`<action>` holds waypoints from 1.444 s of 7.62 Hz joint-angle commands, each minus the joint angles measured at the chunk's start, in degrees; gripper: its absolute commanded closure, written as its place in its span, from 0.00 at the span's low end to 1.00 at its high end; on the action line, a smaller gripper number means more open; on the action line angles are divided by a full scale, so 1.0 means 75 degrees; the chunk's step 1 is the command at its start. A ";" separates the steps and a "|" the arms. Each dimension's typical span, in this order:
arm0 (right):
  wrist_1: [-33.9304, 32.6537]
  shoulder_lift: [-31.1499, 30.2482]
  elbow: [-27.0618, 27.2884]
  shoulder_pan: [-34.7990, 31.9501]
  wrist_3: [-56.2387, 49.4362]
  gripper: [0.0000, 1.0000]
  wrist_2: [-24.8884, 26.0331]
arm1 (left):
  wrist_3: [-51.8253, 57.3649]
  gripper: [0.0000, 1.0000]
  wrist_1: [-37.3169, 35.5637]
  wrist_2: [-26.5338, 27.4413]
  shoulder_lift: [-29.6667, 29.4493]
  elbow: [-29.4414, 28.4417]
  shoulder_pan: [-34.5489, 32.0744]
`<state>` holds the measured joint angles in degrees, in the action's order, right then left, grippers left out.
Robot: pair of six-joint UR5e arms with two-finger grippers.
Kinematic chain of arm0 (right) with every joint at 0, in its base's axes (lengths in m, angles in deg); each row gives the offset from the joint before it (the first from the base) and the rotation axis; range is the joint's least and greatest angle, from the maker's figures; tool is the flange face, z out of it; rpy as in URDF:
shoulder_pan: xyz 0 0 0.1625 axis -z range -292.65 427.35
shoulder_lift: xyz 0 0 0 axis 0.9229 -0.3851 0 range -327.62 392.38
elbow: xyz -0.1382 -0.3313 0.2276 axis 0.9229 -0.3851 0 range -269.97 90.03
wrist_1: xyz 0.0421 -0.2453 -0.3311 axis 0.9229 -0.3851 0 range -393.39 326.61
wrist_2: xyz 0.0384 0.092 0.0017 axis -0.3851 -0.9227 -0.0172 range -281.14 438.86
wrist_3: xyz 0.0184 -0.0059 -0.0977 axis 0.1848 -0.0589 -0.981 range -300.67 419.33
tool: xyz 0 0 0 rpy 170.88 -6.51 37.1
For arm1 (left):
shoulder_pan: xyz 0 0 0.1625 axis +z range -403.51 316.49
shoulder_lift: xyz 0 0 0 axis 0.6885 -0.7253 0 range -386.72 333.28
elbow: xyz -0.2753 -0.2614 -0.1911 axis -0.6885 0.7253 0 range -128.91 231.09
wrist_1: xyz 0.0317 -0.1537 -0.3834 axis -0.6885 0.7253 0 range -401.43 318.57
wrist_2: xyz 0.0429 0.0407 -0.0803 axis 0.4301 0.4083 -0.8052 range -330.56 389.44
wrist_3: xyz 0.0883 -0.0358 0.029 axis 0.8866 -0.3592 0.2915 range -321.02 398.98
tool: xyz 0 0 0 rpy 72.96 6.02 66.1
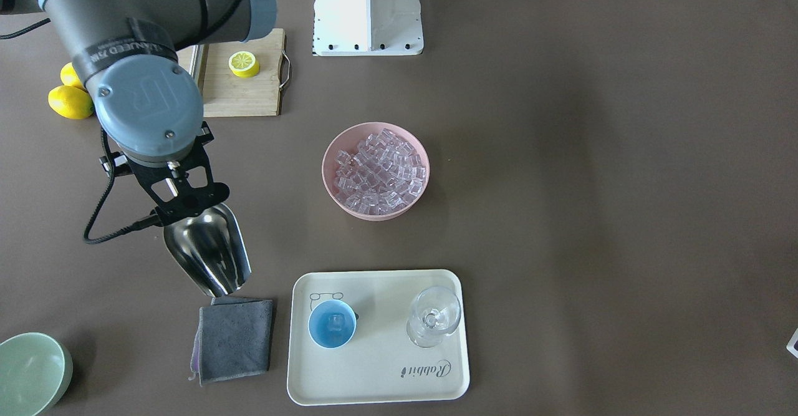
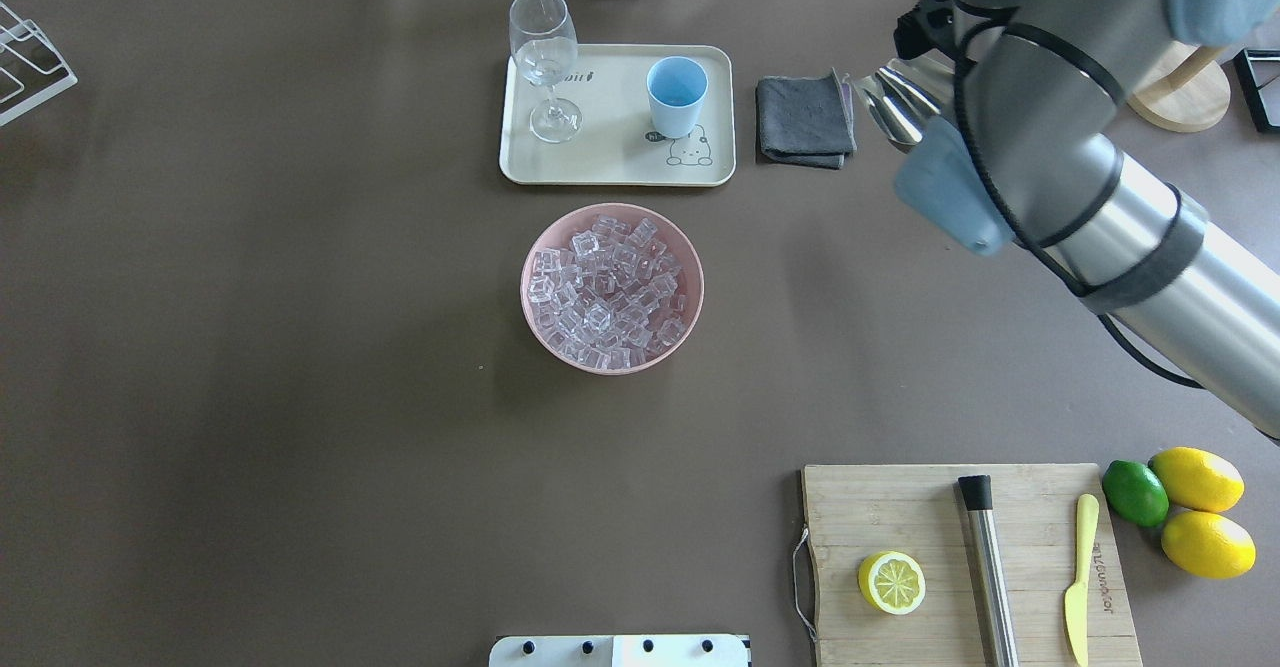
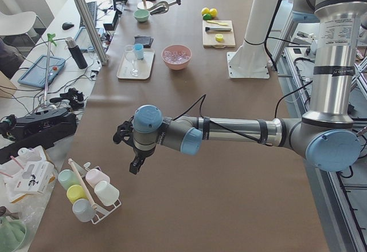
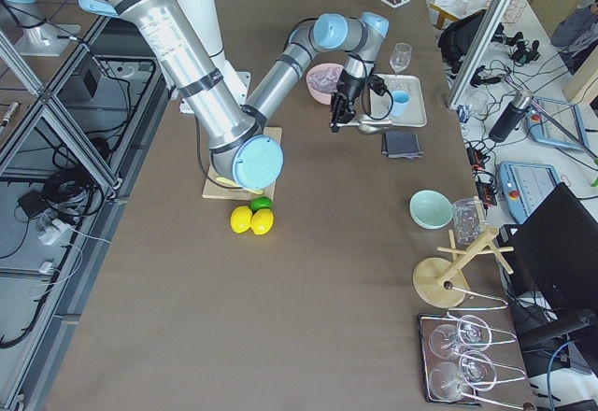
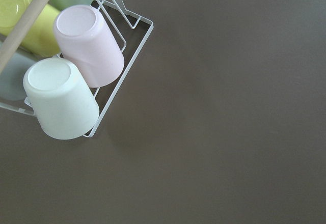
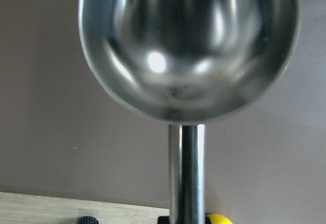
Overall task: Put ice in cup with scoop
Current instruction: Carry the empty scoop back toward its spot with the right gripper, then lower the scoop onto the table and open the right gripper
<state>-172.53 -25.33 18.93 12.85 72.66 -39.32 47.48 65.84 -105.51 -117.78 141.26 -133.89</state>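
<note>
My right gripper (image 4: 341, 117) is shut on the handle of the silver scoop (image 1: 209, 257). The scoop hangs above the table just beyond the grey cloth (image 1: 235, 340), and in the right wrist view its trough (image 6: 188, 46) is empty. On the tray sits the light-blue cup (image 1: 332, 323), to the scoop's right in the front view, with what looks like one cube inside. The ice (image 1: 380, 169) fills a pink bowl (image 2: 690, 277) at the table's middle. My left gripper (image 3: 135, 163) hovers far off near a rack of cups; it is open.
A clear stemmed glass (image 1: 433, 316) shares the cream tray (image 1: 374, 378) with the cup. A pale green bowl (image 1: 31, 372) stands past the cloth. The cutting board (image 2: 900, 507) carries a lemon half, a steel rod and a yellow knife; lemons and a lime lie beside it.
</note>
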 commanded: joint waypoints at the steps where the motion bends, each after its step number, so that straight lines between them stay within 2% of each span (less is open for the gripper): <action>1: 0.1913 -0.2377 0.0995 -0.0397 0.1401 1.00 -0.0868 | 0.0003 0.01 0.0017 -0.0031 -0.0034 -0.0304 -0.0007; 3: 0.5025 -0.3889 0.0611 -0.0421 0.2857 1.00 -0.1280 | 0.0003 0.01 0.0040 -0.0031 0.0024 -0.0350 -0.0007; 4: 0.5910 -0.4267 0.0353 -0.0421 0.3072 1.00 -0.1364 | 0.0003 0.01 0.0005 -0.0031 0.0024 -0.0362 -0.0007; 8: 0.8176 -0.5032 -0.0736 -0.0456 0.3437 1.00 -0.1868 | -0.0009 0.01 0.0028 -0.0042 0.0071 -0.0374 0.0016; 11: 0.8485 -0.5172 -0.1055 -0.0468 0.3508 1.00 -0.1973 | -0.0021 0.01 0.0040 -0.0054 0.0165 -0.0386 0.0074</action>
<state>-110.27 -63.23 11.98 9.39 98.86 -53.66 47.35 66.08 -105.90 -116.73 138.56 -133.77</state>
